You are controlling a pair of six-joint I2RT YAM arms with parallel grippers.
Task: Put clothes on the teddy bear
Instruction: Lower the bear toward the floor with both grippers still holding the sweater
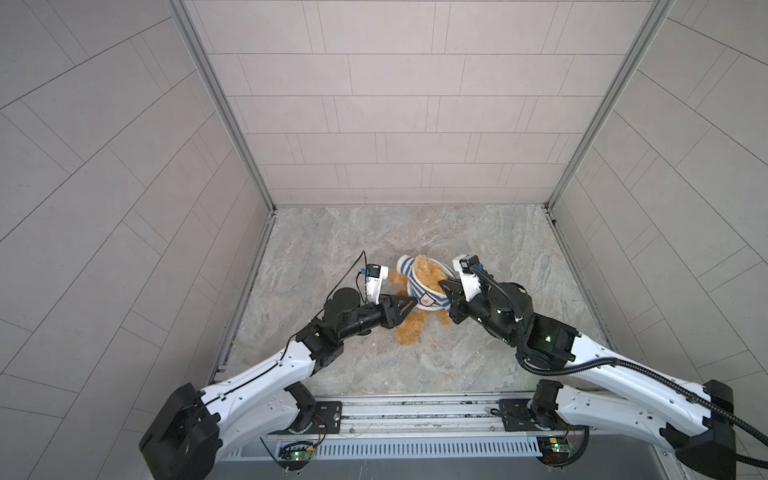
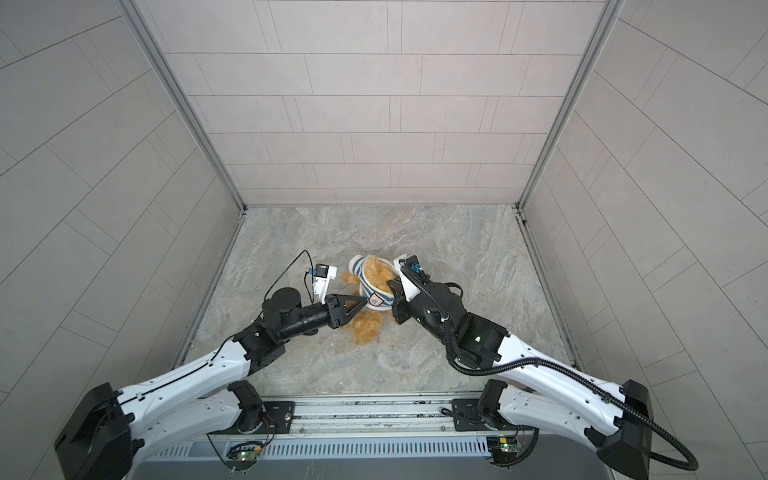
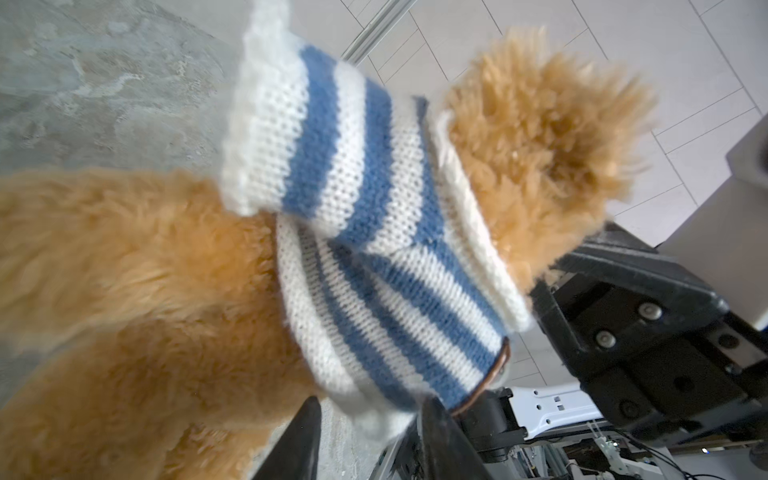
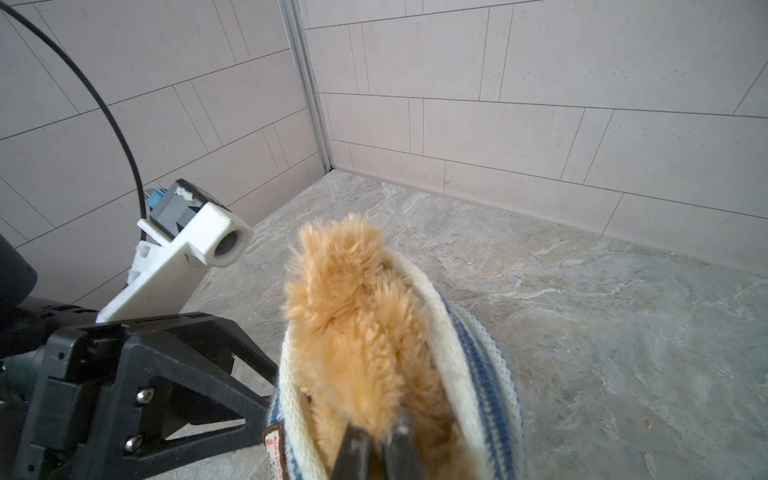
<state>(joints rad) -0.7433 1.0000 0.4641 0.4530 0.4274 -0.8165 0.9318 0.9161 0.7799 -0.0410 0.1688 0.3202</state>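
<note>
Your small fluffy golden-brown plush teddy bear [image 1: 409, 330] lies about in the middle of the grey marbled table [image 1: 498, 257], well away from all its edges. The blue-and-white striped knitted shirt with a little badge [image 1: 417, 286] is already partly on. It wraps around the bear's top half, and brown fur pokes out of its white ribbed opening. The legs stick out bare toward the near edge.

Your left fingers [image 3: 370, 401] are open, with the bottom edge of the shirt hanging between them. They don't seem to be squeezing it. Your right fingers [image 4: 378, 428] are shut tight right at the white rim, but you cannot tell if they pinch wool or fur.

So I think the job is about half done. One sleeve [image 3: 291, 124] sticks up and looks empty, so an arm probably still has to go in. The shirt is bunched up high and needs pulling down over the tummy. The other sleeve is hidden.
</note>
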